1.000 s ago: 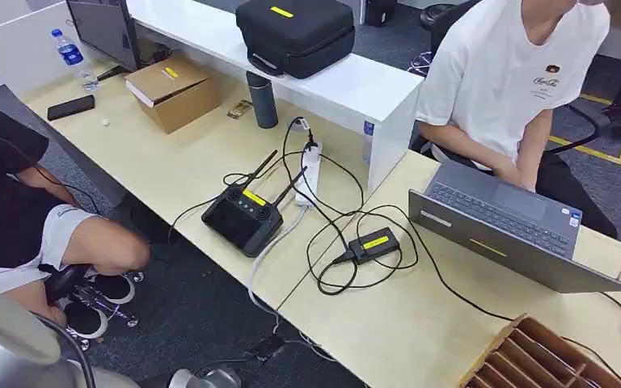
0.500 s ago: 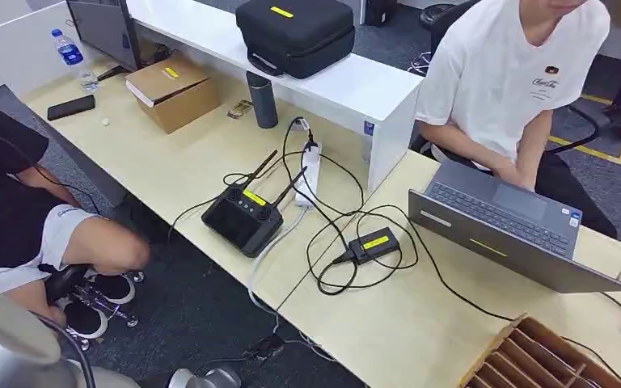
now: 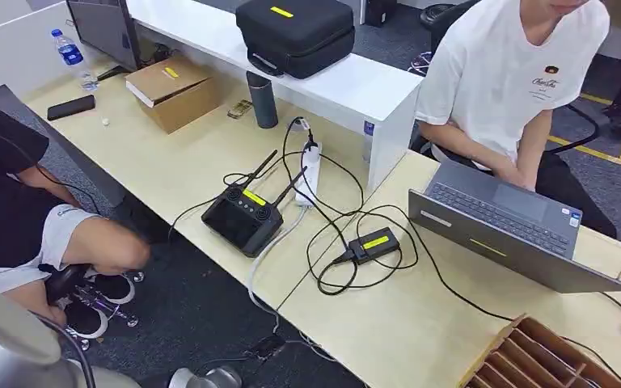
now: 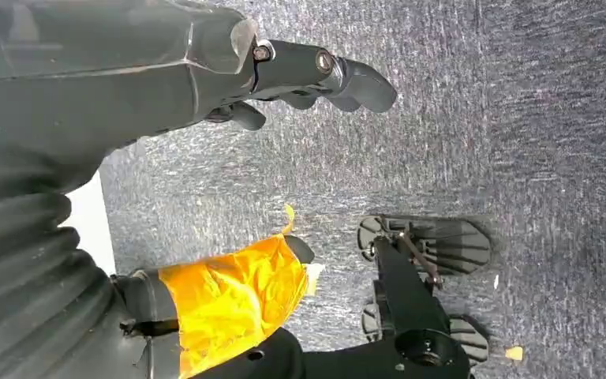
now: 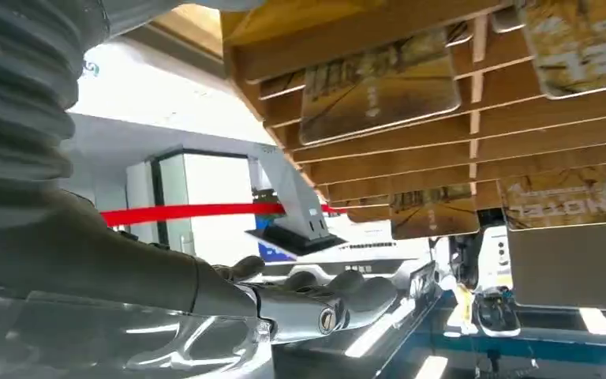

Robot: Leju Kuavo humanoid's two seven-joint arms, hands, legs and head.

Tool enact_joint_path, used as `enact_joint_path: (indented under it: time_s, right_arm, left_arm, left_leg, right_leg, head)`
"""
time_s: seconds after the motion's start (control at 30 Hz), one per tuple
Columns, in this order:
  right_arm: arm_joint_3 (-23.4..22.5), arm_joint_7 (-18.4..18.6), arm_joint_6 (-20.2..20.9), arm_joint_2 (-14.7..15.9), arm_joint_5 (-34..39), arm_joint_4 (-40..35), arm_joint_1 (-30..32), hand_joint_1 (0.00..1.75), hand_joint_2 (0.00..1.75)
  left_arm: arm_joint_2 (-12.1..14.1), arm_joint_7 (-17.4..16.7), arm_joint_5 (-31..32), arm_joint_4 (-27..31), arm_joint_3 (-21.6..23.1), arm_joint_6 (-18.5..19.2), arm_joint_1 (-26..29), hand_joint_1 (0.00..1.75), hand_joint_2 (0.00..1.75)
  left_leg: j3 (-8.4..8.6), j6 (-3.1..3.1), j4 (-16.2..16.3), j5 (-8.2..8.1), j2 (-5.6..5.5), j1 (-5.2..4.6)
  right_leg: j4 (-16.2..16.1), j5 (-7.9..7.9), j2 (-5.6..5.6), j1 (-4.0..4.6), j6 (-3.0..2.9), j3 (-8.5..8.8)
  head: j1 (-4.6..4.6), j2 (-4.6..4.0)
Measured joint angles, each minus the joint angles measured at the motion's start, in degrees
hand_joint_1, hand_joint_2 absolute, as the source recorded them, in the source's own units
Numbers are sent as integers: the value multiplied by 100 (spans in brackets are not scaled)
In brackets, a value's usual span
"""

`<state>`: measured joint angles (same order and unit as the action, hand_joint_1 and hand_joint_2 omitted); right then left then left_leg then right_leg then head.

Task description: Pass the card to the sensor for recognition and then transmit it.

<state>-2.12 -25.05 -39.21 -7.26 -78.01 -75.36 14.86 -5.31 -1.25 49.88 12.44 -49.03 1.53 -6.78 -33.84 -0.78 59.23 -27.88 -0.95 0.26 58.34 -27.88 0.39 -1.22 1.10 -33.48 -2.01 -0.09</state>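
Observation:
The sensor [image 3: 374,242], a small black box with a yellow label, lies cabled on the desk's middle. A wooden card rack [image 3: 534,356] stands at the desk's near right corner. In the right wrist view the rack [image 5: 410,150] is close, with golden cards [image 5: 379,95] standing in its slots. My right hand [image 5: 308,304] is beside the rack with its fingers stretched out and holding nothing. My left hand [image 4: 205,71] hangs over the grey carpet, its fingers spread from a thumb wrapped in yellow tape [image 4: 233,296], nothing in it.
A black controller [image 3: 241,217] with antennas and a white power strip [image 3: 309,174] lie left of the sensor among looped cables. An open laptop [image 3: 505,234] faces a person in a white shirt [image 3: 509,73]. Another person [image 3: 16,218] sits at the left.

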Motion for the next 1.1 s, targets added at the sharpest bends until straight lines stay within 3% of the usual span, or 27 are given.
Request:
enact_joint_path:
  time_s: [1.1]
  right_arm:
    - [175, 192, 0, -122, 4, 632, -577, 0, 175]
  left_arm:
    - [-48, -92, 136, 0, 0, 55, -90, 0, 175]
  left_leg:
    - [0, 0, 0, 0, 0, 0]
  right_leg:
    - [0, 0, 0, 0, 0, 1]
  head:
    - [0, 0]
